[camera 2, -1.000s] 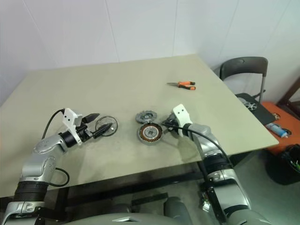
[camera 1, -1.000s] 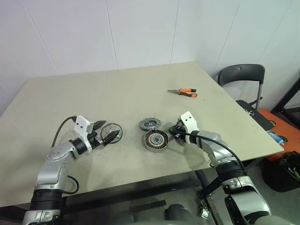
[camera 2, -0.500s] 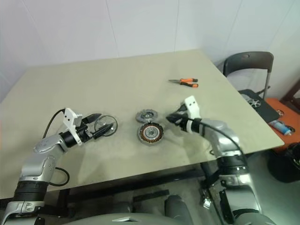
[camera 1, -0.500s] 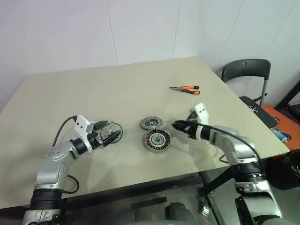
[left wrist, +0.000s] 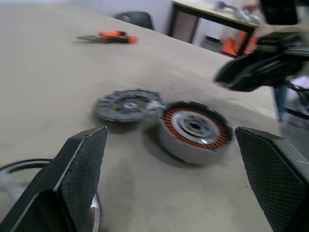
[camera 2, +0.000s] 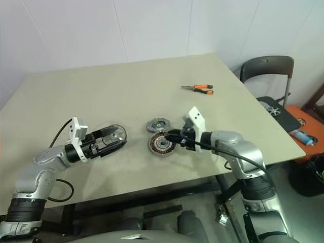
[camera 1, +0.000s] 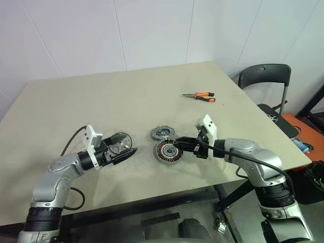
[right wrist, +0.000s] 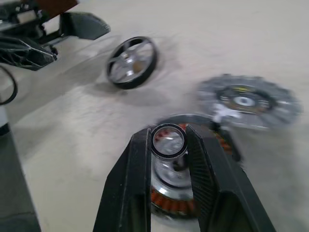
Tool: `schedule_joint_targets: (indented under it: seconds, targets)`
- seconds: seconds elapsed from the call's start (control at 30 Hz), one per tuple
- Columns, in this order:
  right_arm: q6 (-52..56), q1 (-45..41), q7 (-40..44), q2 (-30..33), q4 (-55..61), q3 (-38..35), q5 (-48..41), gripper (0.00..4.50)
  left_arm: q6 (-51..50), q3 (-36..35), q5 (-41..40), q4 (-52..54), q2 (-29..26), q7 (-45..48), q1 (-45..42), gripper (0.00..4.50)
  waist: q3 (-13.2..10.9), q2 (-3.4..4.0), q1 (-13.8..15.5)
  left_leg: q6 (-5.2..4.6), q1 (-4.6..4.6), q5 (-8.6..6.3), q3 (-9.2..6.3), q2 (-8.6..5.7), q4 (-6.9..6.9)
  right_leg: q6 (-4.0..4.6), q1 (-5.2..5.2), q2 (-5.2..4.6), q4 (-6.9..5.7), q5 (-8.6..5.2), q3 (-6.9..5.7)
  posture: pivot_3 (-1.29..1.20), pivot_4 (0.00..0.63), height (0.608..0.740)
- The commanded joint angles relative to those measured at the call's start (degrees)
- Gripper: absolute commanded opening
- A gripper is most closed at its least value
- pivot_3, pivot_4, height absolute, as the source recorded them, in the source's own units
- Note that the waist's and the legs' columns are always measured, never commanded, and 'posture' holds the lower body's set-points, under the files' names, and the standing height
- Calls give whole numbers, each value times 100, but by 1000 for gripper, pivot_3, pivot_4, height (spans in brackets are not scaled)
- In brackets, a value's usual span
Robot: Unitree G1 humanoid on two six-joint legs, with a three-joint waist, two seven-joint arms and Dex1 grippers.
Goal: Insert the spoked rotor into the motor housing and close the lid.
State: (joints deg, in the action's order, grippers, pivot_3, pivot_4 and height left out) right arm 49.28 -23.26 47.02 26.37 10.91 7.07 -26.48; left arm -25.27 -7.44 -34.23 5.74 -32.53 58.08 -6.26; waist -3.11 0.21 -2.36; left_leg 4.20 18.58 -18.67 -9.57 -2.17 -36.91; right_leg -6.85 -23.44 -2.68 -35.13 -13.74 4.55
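Observation:
The spoked rotor (camera 1: 120,141) lies flat on the table, left of centre. My left gripper (camera 1: 125,147) hovers at its near side, open, pointing right, with nothing between its fingers (left wrist: 83,164). The motor housing (camera 1: 168,151) shows copper windings, and the toothed grey lid (camera 1: 162,133) lies just behind it. My right gripper (camera 1: 176,143) hangs over the housing's right edge, pointing left. It is shut on a small silver ring (right wrist: 169,141), which it holds above the housing (right wrist: 170,195). The right wrist view also shows the rotor (right wrist: 131,62) and the lid (right wrist: 246,101).
Orange-handled pliers (camera 1: 199,95) lie far back on the right of the beige table (camera 1: 126,96). A dark chair (camera 1: 264,80) stands past the table's right edge. The table's front edge runs close below both arms.
My right gripper has risen from the table beside the housing and swung left over it. The left gripper has drawn back a little and turned right. The camera view has shifted.

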Motion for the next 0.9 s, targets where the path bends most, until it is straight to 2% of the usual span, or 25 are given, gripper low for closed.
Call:
schedule_joint_targets:
  seconds: [0.03,0.2,0.43,0.9]
  targets:
    - [-227,-252,90,-45,-51,201,64,745,-8,119,-2,308,-155,216,110,4500,0,0,0,0,0,0,0,0,0,2,0,-1,0,1,0,0,0,740]
    - [-591,-429,141,-156,-699,635,429,745,278,311,289,321,-96,149,376,4500,-1,1,10,0,0,0,0,0,1,13,0,-1,0,8,0,0,0,740]
    - [-904,-571,270,-201,-1190,838,714,745,401,305,316,468,-25,-8,587,4500,-2,2,24,0,-2,0,0,0,1,20,0,-1,-2,12,0,0,0,740]
    - [-931,-351,458,38,-1127,701,780,745,192,300,232,743,-8,-277,563,4500,-2,2,14,0,-3,0,0,0,-2,20,1,-1,-6,12,0,0,0,740]
